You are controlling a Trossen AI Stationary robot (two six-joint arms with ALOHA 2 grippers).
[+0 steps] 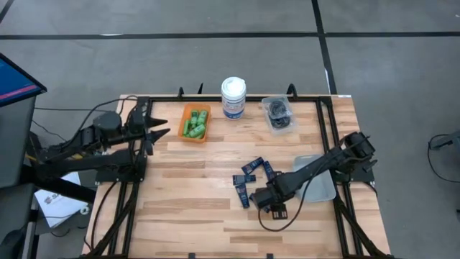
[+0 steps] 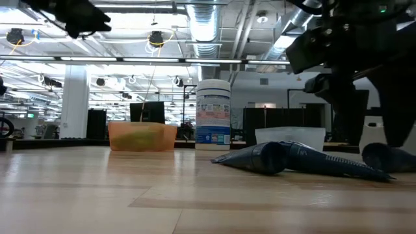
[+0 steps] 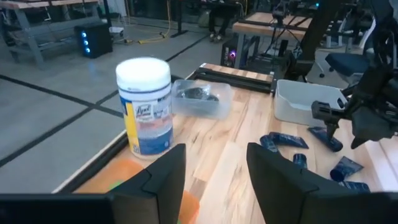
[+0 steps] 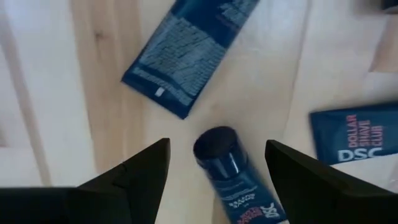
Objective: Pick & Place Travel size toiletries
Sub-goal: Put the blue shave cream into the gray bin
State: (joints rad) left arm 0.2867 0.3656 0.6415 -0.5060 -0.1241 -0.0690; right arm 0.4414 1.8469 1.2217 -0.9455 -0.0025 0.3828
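Hovering low over the scattered navy tubes (image 1: 253,180) is the right gripper (image 1: 264,203), fingers spread wide with nothing between them; its wrist view shows one capped navy tube (image 4: 233,180) lying on the wood right in the gap between the two fingers, not touched by either; a flat tube (image 4: 186,53) lies just beyond it and another with DSC lettering (image 4: 354,142) off to the side. All of those tubes sit loose on the wooden table (image 1: 194,201), a bit right of centre, just beside the empty clear bin (image 1: 320,180).

The green little bottles (image 1: 194,126) are piled in the orange bin (image 1: 195,122) near the back edge; next to it stands the white wipes canister (image 1: 233,97), upright; then a small clear tub (image 1: 278,114) holding the black discs (image 1: 277,109).

The left gripper (image 1: 162,128) hangs above the table's left edge, beside the orange bin; fingers apart, gripping nothing, as its own wrist view shows.
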